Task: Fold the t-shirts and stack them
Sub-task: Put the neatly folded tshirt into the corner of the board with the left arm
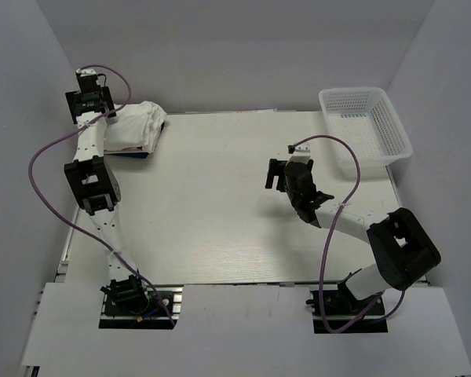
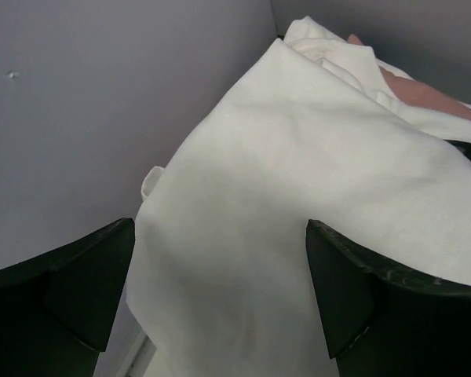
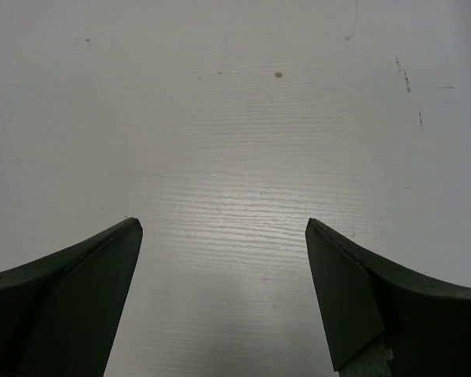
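From the top camera I see the t-shirts (image 1: pixel 137 126) piled at the far left corner of the table (image 1: pixel 220 228), with the left gripper (image 1: pixel 92 100) just beside the pile's left edge. The right gripper (image 1: pixel 285 174) hangs over the table's middle right, well apart from the basket (image 1: pixel 367 126) at the far right. On the left wrist camera the fingers stand spread, white cloth filling the gap; a pinkish patch at upper right may be a print. On the right wrist camera the fingers are spread above pale tabletop.
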